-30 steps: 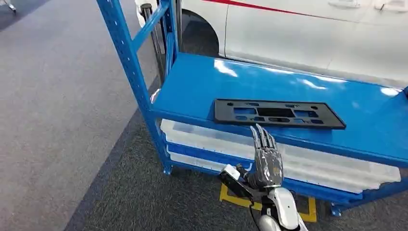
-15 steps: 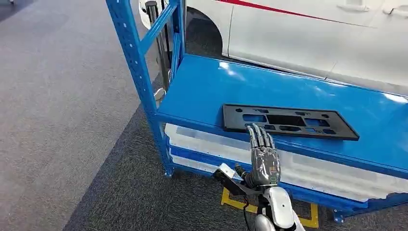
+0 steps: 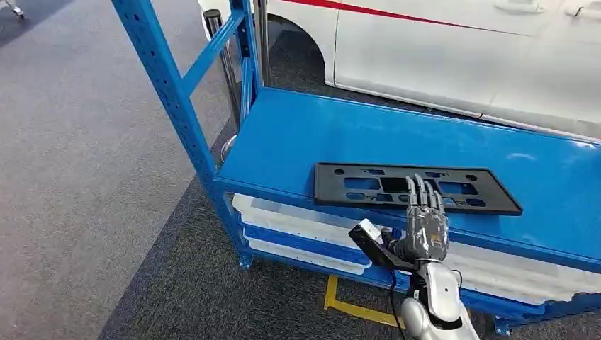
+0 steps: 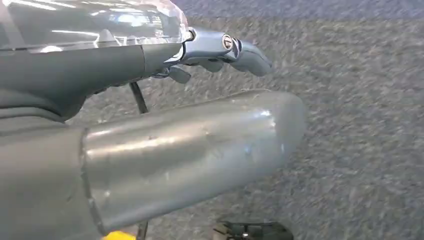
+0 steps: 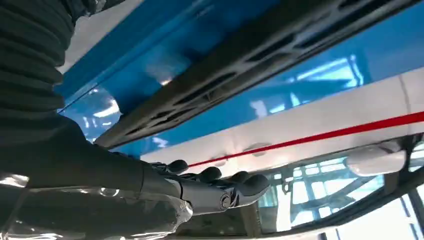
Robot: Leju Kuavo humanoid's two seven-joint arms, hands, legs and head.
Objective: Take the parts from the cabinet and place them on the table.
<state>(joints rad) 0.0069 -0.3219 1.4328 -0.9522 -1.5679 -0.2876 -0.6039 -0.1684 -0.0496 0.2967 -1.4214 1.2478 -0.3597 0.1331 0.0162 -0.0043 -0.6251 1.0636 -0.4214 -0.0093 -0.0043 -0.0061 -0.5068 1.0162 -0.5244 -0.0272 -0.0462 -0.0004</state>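
the right robot hand (image 3: 425,227) is reaching up toward the black plastic part (image 3: 414,188) that is lying flat on the blue shelf (image 3: 298,134) of the cabinet, near its front edge; its fingers (image 3: 424,193) are stretched out straight and apart, grasping nothing, with the tips overlapping the near long edge of the part in the head view, though whether they are actually touching it is not something i can tell. the right wrist view is looking along the extended fingers (image 5: 220,187) at the slotted part (image 5: 240,75) and the shelf. the left robot hand (image 4: 220,47) is hanging low over the grey carpet (image 4: 360,100), released and holding nothing. to do this step well, the hand is probably needing to get its fingers over the near edge and the thumb under or against it, since the part is thin, long and flat; gripping near the middle should be keeping it from tipping as it lifts. compared with the frames a moment earlier, the right robot hand is now further right and further over the shelf, its fingertips reaching further across the part where before they were just overlapping its near edge; the whole scene is also shifting, so the camera is moving too
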